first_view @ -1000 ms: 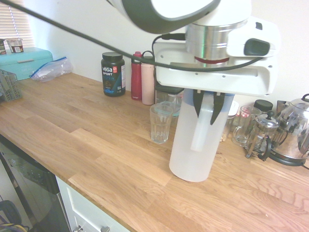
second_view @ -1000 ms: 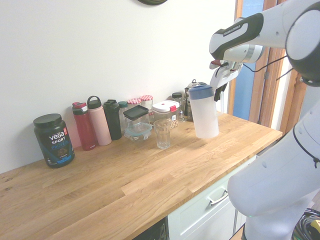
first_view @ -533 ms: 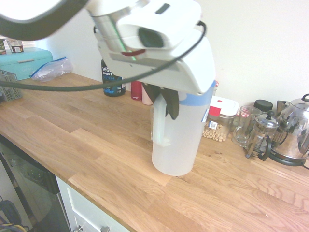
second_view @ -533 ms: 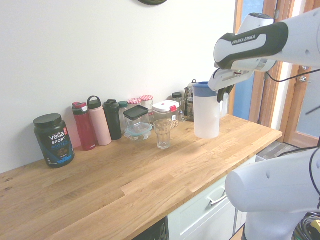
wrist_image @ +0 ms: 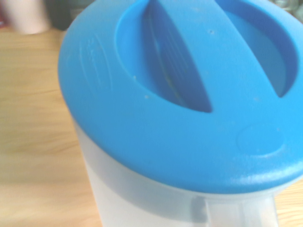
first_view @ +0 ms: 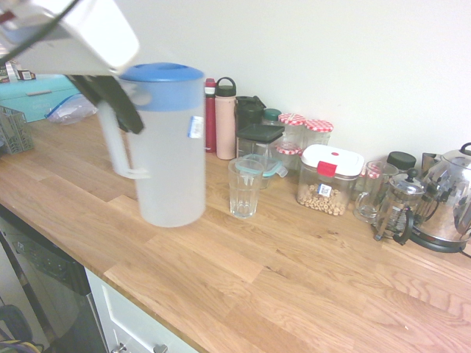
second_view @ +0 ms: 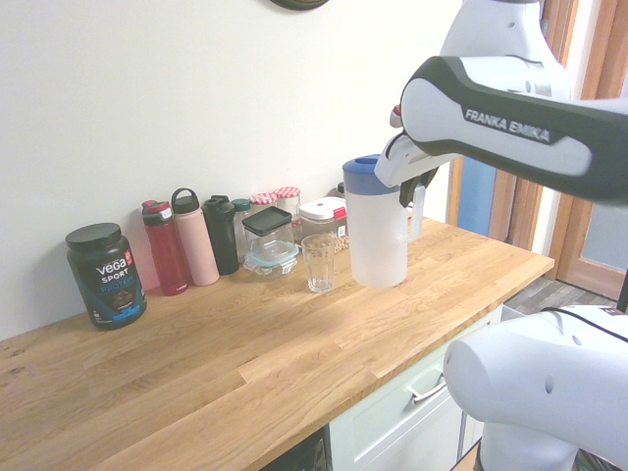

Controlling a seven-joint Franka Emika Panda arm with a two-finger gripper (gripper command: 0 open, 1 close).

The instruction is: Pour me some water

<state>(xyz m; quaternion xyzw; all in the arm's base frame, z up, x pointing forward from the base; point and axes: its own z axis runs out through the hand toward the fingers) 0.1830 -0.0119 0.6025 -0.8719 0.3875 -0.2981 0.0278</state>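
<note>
Gripper [first_view: 110, 99] clamped on the side handle of the jug [first_view: 171, 147], fingers closed around it near the blue lid [wrist_image: 184, 94]. Jug is upright, lifted clear of the wooden counter [first_view: 294, 272], beside the drinking glass [first_view: 244, 187] (water level not discernible through frosted wall).

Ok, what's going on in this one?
The gripper holds a frosted jug with a blue lid by its handle, upright and lifted off the wooden counter. An empty glass stands on the counter beside it. Nothing has been poured yet.
</note>
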